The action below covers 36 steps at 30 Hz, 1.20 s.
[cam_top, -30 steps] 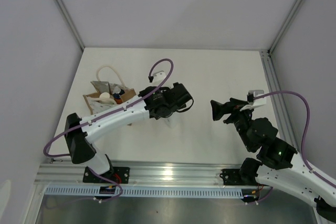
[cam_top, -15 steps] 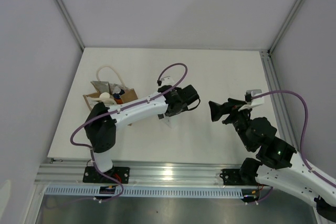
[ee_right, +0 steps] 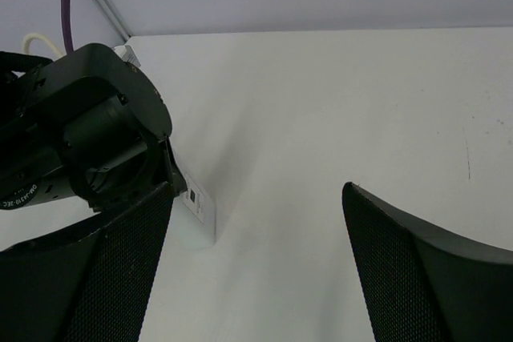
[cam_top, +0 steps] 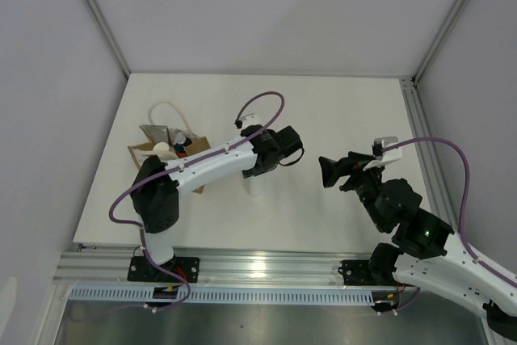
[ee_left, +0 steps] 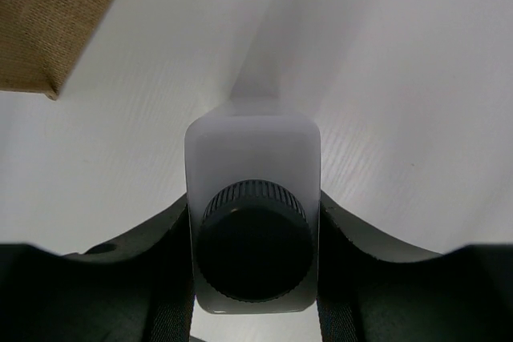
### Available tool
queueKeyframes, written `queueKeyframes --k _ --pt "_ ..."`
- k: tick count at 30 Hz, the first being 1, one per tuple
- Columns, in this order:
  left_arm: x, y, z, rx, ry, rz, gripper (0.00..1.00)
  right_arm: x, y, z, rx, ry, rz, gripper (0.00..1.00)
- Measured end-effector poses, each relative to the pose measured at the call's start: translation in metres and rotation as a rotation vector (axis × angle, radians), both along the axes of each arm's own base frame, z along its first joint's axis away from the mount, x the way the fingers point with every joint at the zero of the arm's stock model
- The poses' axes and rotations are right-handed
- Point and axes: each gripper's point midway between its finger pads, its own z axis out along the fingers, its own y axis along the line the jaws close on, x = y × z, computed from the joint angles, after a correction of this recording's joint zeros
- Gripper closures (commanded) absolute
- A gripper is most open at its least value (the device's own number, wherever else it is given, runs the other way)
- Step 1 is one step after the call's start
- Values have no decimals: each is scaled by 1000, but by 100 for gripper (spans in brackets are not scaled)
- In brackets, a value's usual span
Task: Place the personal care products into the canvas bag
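A translucent white bottle with a dark cap (ee_left: 252, 142) stands upright on the white table, right of the canvas bag (cam_top: 139, 159). My left gripper (ee_left: 253, 222) comes down over it, and both fingers press its flat sides just below the cap. From above, the left gripper (cam_top: 262, 169) covers only the top of the bottle (cam_top: 257, 187). The bag holds a grey-white tube (cam_top: 153, 132), a cream-capped bottle (cam_top: 162, 149) and an orange bottle with a blue cap (cam_top: 182, 148). My right gripper (cam_top: 325, 171) hovers open to the right, with nothing between its fingers (ee_right: 385, 270). It faces the bottle (ee_right: 199, 218).
The bag's cream rope handle (cam_top: 166, 107) loops toward the back left. A corner of the bag (ee_left: 48, 14) shows at the upper left of the left wrist view. Grey walls enclose the table on three sides, and an aluminium rail (cam_top: 258, 266) runs along the near edge.
My left gripper has shifted a little over the dark-capped bottle, and its jaws have closed in from wide open onto the bottle's sides. The right arm has barely moved.
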Motion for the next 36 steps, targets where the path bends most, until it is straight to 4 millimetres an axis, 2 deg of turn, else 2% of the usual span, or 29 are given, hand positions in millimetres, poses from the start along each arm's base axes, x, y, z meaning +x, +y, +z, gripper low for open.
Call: queueKeyframes --k 5,8,11,17,22,25,29,36 --pt "-1 21 2 70 0 18 100 0 0 1 1 0 1 10" --pt "-5 36 12 114 -9 23 100 0 1 1 2 -1 5 10" --pt "-7 48 35 104 -63 37 100 -1 1 1 1 0 6 10" --pt "-9 74 95 7 -207 75 100 -1 1 1 1 0 7 10" --pt "-6 105 133 -35 -298 143 100 -1 1 1 1 0 8 10" --pt "1 124 150 -55 -345 203 100 -1 1 0 1 0 8 10" --pt "3 160 168 -48 -390 271 100 -1 1 0 1 0 8 10" --pt "-17 220 194 2 -462 331 100 -1 1 0 1 0 8 10"
